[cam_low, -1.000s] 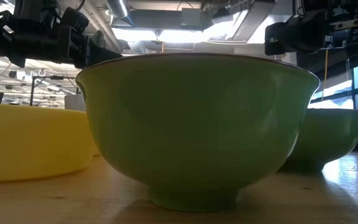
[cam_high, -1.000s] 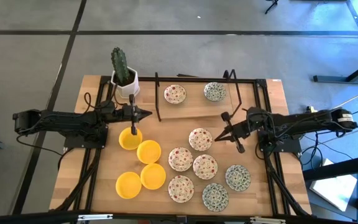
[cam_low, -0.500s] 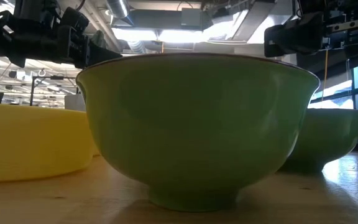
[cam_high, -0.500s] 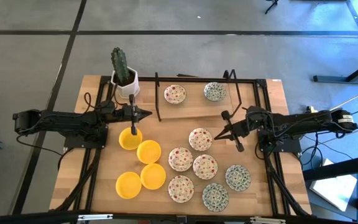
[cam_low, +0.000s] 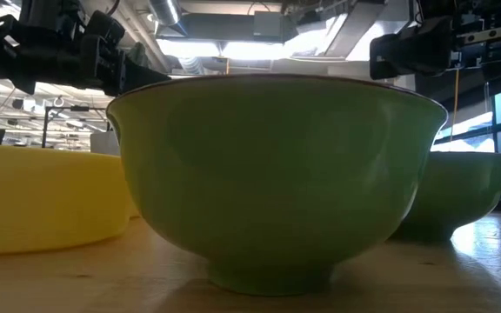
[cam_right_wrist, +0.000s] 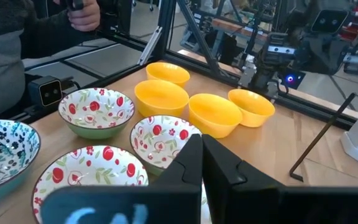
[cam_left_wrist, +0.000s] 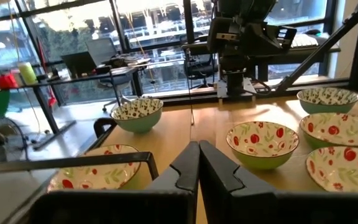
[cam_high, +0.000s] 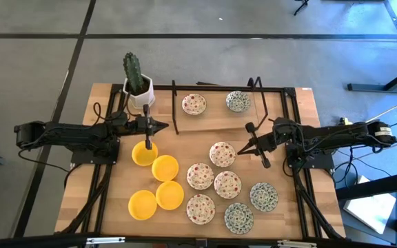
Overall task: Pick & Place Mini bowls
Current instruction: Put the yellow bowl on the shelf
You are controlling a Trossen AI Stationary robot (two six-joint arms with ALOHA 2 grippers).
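Several mini bowls stand upright on the wooden table. The yellow ones (cam_high: 165, 167) are grouped near the left. The white ones with red flowers (cam_high: 222, 153) sit in the middle. The ones with a blue-green pattern (cam_high: 263, 196) are near the right. One red-flowered bowl (cam_high: 194, 104) and one patterned bowl (cam_high: 238, 101) sit on a board at the far side. My left gripper (cam_high: 164, 125) hovers shut above the table, just beyond the yellow bowls, holding nothing. My right gripper (cam_high: 240, 152) hovers shut beside a red-flowered bowl and is also empty.
A cactus in a white pot (cam_high: 138, 89) stands at the far left corner. A black wire frame (cam_high: 176, 107) borders the far board. A person (cam_right_wrist: 17, 37) stands beyond the table's near edge. In the low view a green-sided bowl (cam_low: 277, 174) fills the picture.
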